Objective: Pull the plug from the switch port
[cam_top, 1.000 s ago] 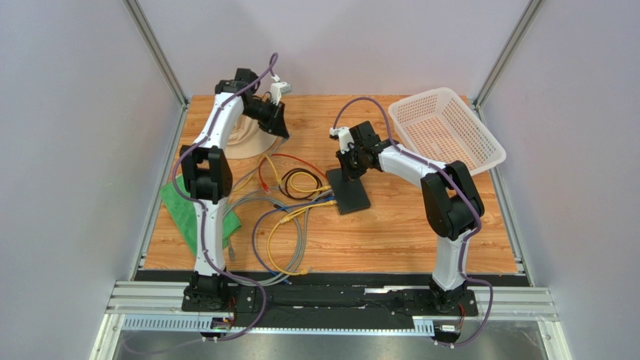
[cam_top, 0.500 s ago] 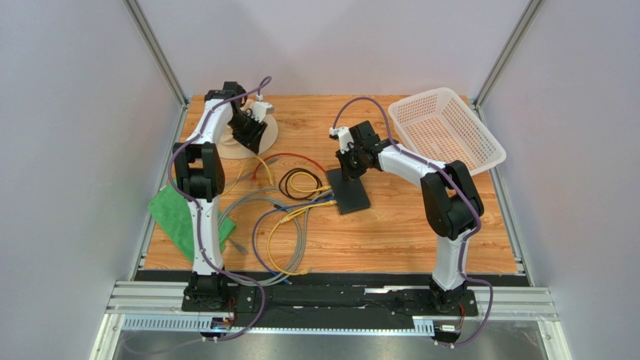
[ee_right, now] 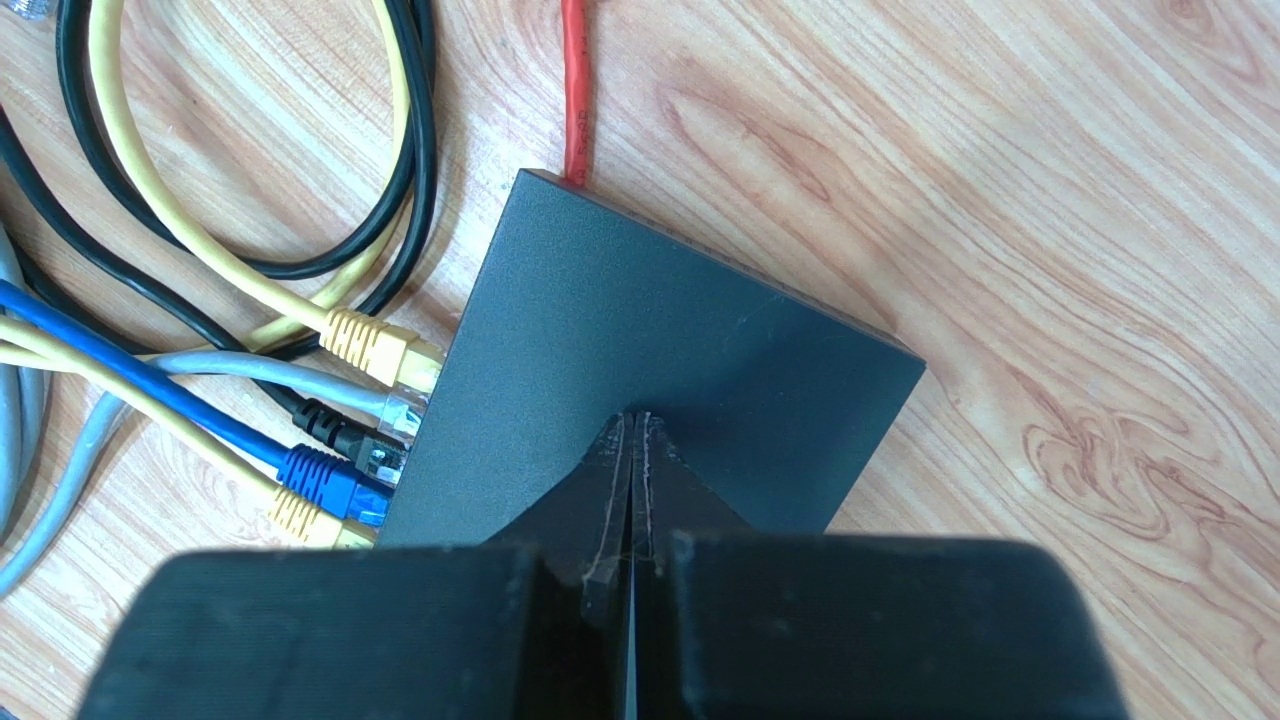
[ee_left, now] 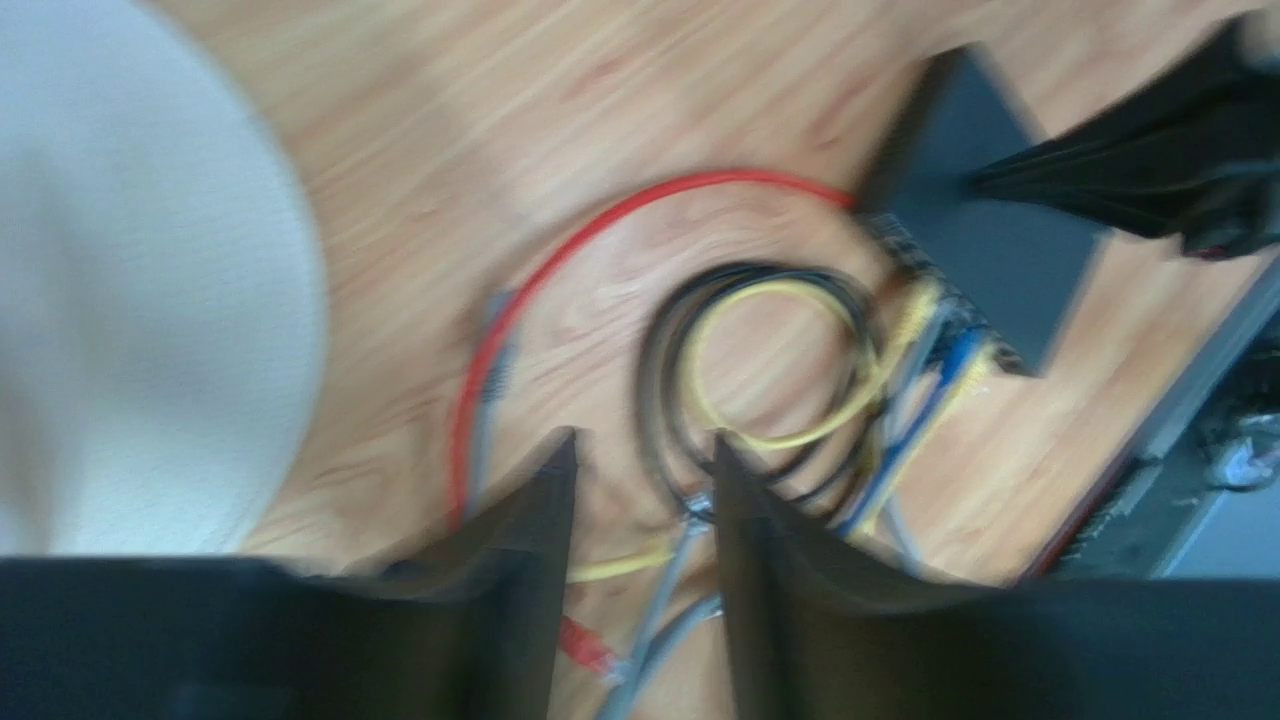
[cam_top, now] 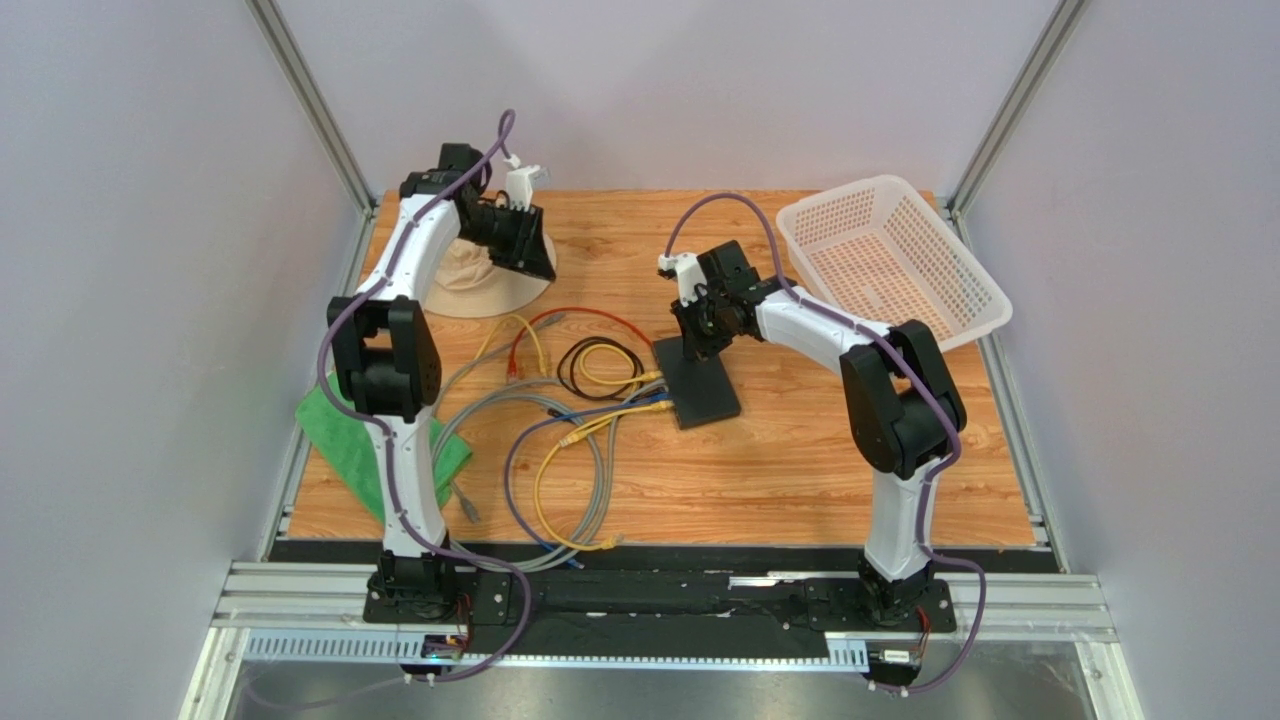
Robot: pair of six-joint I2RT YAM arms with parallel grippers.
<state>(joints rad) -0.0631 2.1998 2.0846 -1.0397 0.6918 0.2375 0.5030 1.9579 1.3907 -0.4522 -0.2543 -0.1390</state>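
The right tool [ee_right: 633,426] is sitting pinched shut over the switch [ee_right: 601,330]; the left tool [ee_left: 643,458] is hovering half-spread, empty, near the surface's [cam_top: 781,465] far-left corner.

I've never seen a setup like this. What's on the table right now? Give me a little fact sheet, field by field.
Table: wooden
Switch: flat black box, mid-table
Plugs: five in a row along one side of the box: yellow, grey, black, blue, yellow
Right claw: shut, its tips on top of the box
Left claw: open, holding nothing, near the far left corner
Also there: white basket at the far right, green cloth at the left edge
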